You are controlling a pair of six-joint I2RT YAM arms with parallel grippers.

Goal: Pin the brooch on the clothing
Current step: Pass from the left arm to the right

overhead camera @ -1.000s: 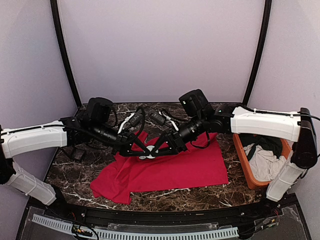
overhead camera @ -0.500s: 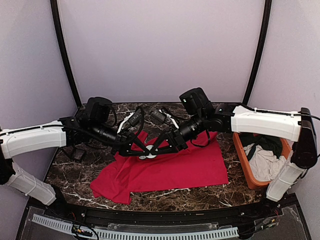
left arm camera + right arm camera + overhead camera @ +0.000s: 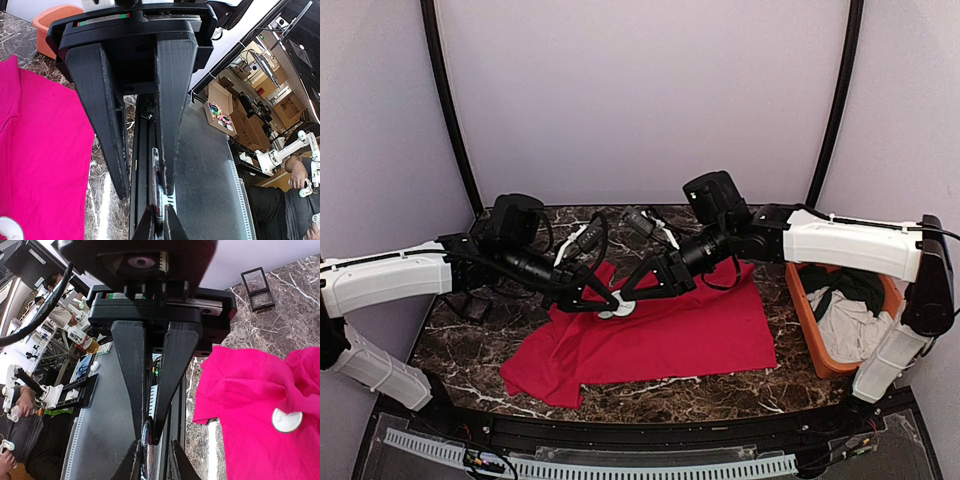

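Clothing (image 3: 690, 335): flat, long axis left–right | left gripper (image 3: 145, 192) pressed nearly together | right gripper (image 3: 146, 432) closing on thin disc (image 3: 145, 452) edge-on

No text, label, brand or number can be read.

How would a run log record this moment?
left fingers: shut | right fingers: tip to tip with left, over red T-shirt | white disc: on it

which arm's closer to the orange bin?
Right. The right arm runs beside the orange bin, at its far end; the left arm is on the other side of the red shirt.
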